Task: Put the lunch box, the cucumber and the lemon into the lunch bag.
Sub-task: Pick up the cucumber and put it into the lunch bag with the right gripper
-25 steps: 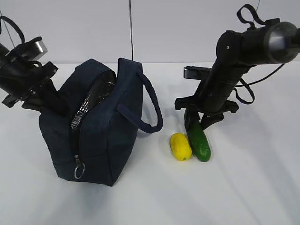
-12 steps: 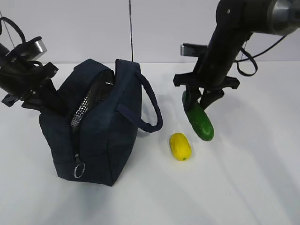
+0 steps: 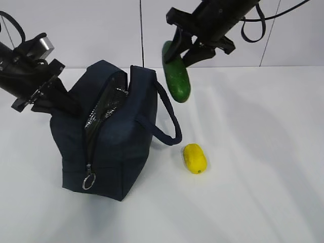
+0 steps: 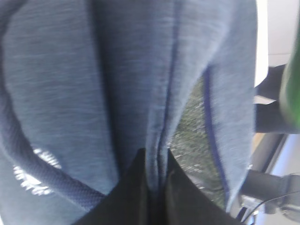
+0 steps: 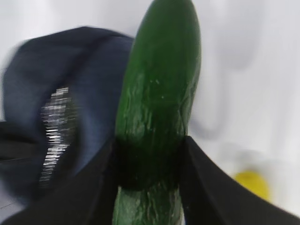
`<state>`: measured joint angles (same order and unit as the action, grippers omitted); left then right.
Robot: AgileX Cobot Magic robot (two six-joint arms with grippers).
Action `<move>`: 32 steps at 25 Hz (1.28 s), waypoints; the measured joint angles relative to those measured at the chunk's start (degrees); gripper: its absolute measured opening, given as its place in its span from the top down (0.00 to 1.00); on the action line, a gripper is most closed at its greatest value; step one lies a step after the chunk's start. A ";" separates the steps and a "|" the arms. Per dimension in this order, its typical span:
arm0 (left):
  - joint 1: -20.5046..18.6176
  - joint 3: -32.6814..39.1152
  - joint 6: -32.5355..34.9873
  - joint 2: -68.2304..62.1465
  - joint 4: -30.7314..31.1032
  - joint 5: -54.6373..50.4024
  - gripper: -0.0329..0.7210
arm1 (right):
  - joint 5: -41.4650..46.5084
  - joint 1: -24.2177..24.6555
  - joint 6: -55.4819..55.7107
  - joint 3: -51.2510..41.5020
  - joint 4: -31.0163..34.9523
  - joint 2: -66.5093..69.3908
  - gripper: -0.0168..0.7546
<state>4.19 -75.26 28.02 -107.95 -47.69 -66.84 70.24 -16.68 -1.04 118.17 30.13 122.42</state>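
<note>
The dark navy lunch bag [image 3: 114,144] stands left of centre, its zipper open and silver lining [image 3: 104,109] showing. My left gripper [image 3: 65,101] is shut on the bag's left edge; in the left wrist view its jaws [image 4: 157,166] pinch a fold of the lunch bag [image 4: 117,79]. My right gripper [image 3: 186,49] is shut on the cucumber [image 3: 176,78], which hangs in the air just right of the bag's opening. The right wrist view shows the cucumber [image 5: 159,93] clamped in my right gripper [image 5: 150,159], over the lunch bag [image 5: 89,75]. The lemon [image 3: 194,158] lies on the table. The lunch box is out of view.
The bag's padded loop handle [image 3: 169,124] sticks out to the right toward the lemon. A metal ring pull [image 3: 89,181] hangs at the bag's near end. The white table [image 3: 253,192] stretches right and forward. The lemon [image 5: 253,183] shows blurred at lower right.
My right gripper lifted the cucumber off the table beside the lemon and carried it up and left to the bag. The bag shifted slightly with the left gripper.
</note>
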 joint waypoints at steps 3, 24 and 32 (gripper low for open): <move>0.00 0.00 2.67 0.00 -5.49 -0.79 0.95 | 0.10 0.00 -2.98 0.23 10.07 -0.06 0.59; 0.00 0.00 4.67 0.00 -15.83 -1.00 0.95 | 0.09 -6.23 0.01 0.30 16.05 8.17 0.60; 0.00 0.00 4.89 0.00 -16.44 -1.00 0.95 | -0.09 -6.23 1.04 0.37 16.15 9.85 0.58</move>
<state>4.19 -75.26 32.91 -107.95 -64.12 -67.84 70.15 -22.92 0.00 118.54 46.29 132.26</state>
